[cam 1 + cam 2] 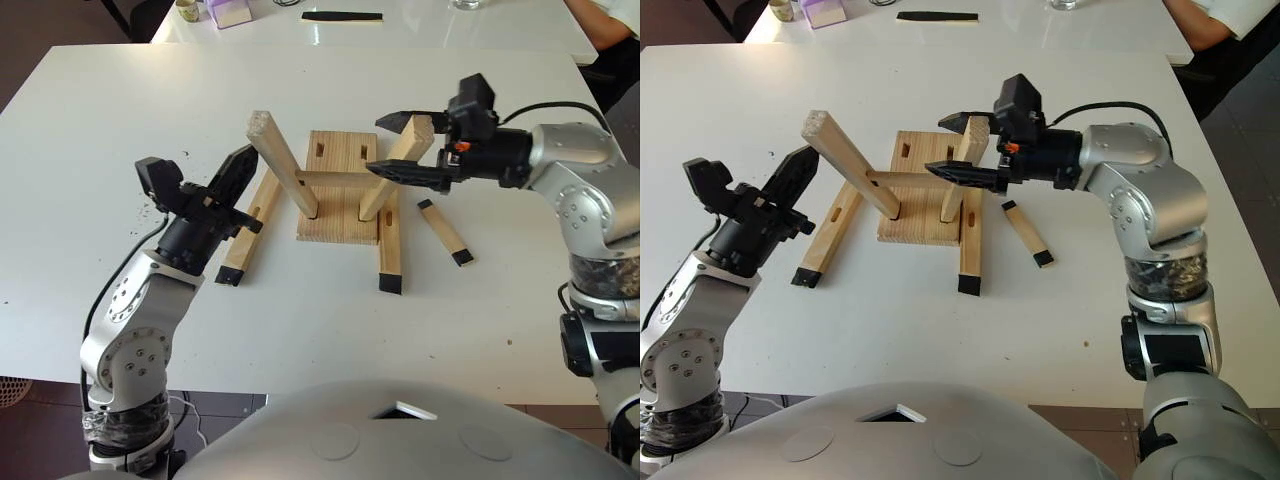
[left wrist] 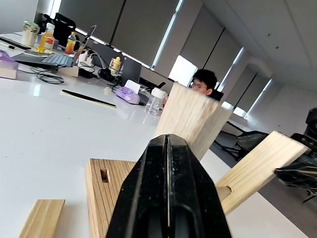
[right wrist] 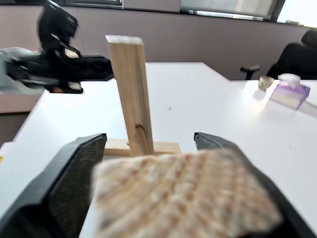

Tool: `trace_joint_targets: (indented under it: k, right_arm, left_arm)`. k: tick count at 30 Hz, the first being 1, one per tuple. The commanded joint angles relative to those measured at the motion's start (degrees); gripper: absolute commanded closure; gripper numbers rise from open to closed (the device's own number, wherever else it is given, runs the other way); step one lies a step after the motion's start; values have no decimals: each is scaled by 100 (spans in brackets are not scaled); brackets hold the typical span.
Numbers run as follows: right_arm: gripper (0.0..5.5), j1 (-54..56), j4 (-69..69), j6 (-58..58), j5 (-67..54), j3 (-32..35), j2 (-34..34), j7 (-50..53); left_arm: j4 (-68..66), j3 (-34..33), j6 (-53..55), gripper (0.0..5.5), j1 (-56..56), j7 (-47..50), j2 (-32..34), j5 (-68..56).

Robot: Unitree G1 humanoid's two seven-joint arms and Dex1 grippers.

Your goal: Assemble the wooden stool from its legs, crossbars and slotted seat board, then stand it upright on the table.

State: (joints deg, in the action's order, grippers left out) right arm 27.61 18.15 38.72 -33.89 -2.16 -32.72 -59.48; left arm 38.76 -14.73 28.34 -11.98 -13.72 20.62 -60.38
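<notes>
The seat board (image 1: 338, 222) lies flat at the centre of the white table (image 1: 120, 120), slotted face up. Two legs stand in it, leaning apart in a V. The tilted leg (image 1: 283, 165) slants toward the upper left of the frame, and the gripped leg (image 1: 379, 197) slants toward the upper right. A thin crossbar (image 1: 335, 178) joins them just above the board.

The right gripper (image 1: 375, 143) comes in from the right of the frame. Its two fingers (image 3: 79, 168) clasp the top end of the gripped leg, one on each side. In the right wrist view the wood fills the gap between them.

The left gripper (image 1: 245, 160) sits at centre left, just beside the tilted leg. Its fingers (image 2: 148, 198) are pressed together with nothing between them — only a thin seam shows in the left wrist view.

A loose leg (image 1: 240, 255) lies flat along the board's left edge, its black foot toward the bottom of the frame. A second loose leg (image 1: 390, 250) lies along the right edge in the same way. To its right, apart from the board, rests a short crossbar (image 1: 443, 230) with a dark tip.
</notes>
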Motion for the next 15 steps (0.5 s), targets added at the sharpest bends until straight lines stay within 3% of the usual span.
trace_joint_targets:
  k: [1, 7, 10, 12, 15]
  right_arm:
    - [190, -132, 354, 116, -437, 422, -116, 85]
    - [190, -286, 677, 490, -1539, 1661, -193, 767]
    - [190, -802, 768, 601, -1721, 2237, -227, 1303]
    - [209, -1226, 705, 504, -1116, 2164, -223, 1905]
    - [257, -1731, 605, 214, 377, 1469, -120, 3167]
  left_arm:
    - [-380, -376, 75, 550, -9, -60, 265, -5]
    - [-624, -968, 49, 550, 208, 68, 442, -348]
    - [-954, -901, 14, 550, 366, 468, 540, 427]
    - [-1172, -698, -15, 550, 440, 744, 575, 1114]
    - [-1167, -302, -87, 550, 370, 875, 597, 2015]
